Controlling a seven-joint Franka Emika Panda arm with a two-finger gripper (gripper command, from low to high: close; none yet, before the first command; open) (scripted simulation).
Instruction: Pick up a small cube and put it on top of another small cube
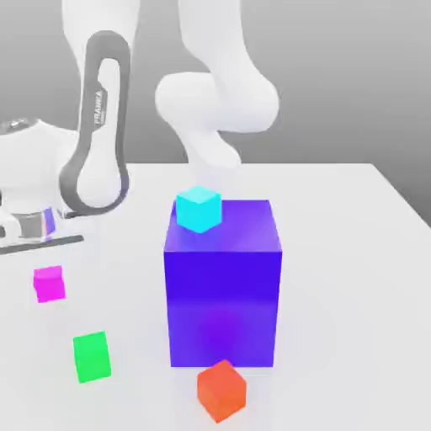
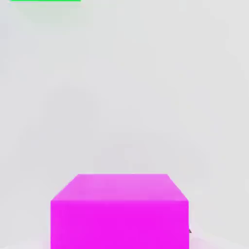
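**Magenta cube on the counter, arm bent low beside it**

Exterior view: the small bright magenta-pink cube (image 1: pixel 49 284) sits on the white counter (image 1: pixel 353 252) toward the exterior view's left, apart from every other block. Nearer the camera and slightly to its right lies a small green cube (image 1: pixel 91 356). A big blue-purple block (image 1: pixel 222 286) stands mid-counter, and a small cyan cube (image 1: pixel 199 209) rests on its top face at the rear left corner. A small orange-red cube (image 1: pixel 221 391) lies just in front of the big block, close to its base. The white Franka arm (image 1: pixel 99 126) folds down on the exterior view's left, its wrist end (image 1: pixel 29 226) low above the counter, behind the magenta cube. Whether the pincer is wide or narrow cannot be told.

Hand view: the magenta cube (image 2: pixel 119 211) appears close, top and one side face visible, resting on bare counter (image 2: pixel 126 97). An edge of the green cube (image 2: pixel 44 0) shows farther off.
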